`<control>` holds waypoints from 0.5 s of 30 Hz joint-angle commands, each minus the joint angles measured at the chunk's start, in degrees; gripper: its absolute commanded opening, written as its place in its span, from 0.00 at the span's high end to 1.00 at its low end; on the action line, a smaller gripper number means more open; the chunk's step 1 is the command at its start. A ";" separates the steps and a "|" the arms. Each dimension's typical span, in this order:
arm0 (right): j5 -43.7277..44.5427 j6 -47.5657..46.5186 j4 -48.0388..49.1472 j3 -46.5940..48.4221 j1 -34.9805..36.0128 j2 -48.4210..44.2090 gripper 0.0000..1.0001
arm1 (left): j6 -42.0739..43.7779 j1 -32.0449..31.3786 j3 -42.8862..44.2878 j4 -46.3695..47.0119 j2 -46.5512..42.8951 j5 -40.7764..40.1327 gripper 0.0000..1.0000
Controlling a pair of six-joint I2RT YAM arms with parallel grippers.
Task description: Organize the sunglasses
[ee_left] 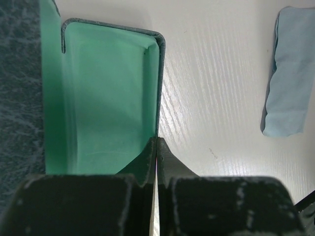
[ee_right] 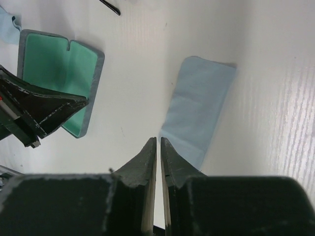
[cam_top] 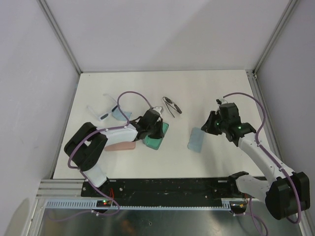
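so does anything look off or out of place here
Nothing looks spilled or broken. The one odd thing: the open case is empty, while the dark sunglasses and the white sunglasses lie loose outside it.

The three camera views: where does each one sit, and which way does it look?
Top external: above and behind, looking down on the table; left arm and right arm show, bases nearest.
Left wrist: rides the left arm, looking along the left end effector, shut above the green-lined case.
Right wrist: rides the right arm, looking down past the shut right end effector at a blue cloth.
Shared: all three show the case.
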 commanded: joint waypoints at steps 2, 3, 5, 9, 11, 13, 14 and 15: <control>-0.84 -2.35 -1.60 -0.40 -2.28 -1.56 0.87 | 0.02 -1.66 3.48 0.16 -2.19 -1.32 1.00; -0.75 -2.38 -1.83 -0.50 -2.89 -1.52 0.86 | -0.02 -2.21 3.81 -0.15 -2.55 -1.42 1.00; -0.61 -2.40 -2.00 -0.81 -4.31 -1.28 0.85 | -0.04 -3.50 4.94 -0.91 -3.17 -1.82 1.00; -0.16 -2.60 -1.94 -1.44 -7.51 -0.24 0.81 | 0.17 -7.24 7.92 -2.71 -3.93 -3.85 0.99; -0.03 -2.94 -1.70 -1.70 -8.85 0.45 0.78 | 0.16 -9.24 9.44 -3.51 -3.74 -5.20 0.97; 0.23 -3.18 -1.46 -1.90 -9.63 1.15 0.77 | 0.02 -11.43 10.93 -4.08 -3.12 -6.06 0.94; 0.36 -3.24 -1.41 -1.91 -9.99 1.41 0.76 | -0.15 -12.72 11.67 -4.25 -2.53 -6.38 0.91; 0.42 -3.18 -1.43 -2.01 -10.30 1.55 0.76 | -0.27 -13.72 12.30 -4.34 -2.06 -6.67 0.88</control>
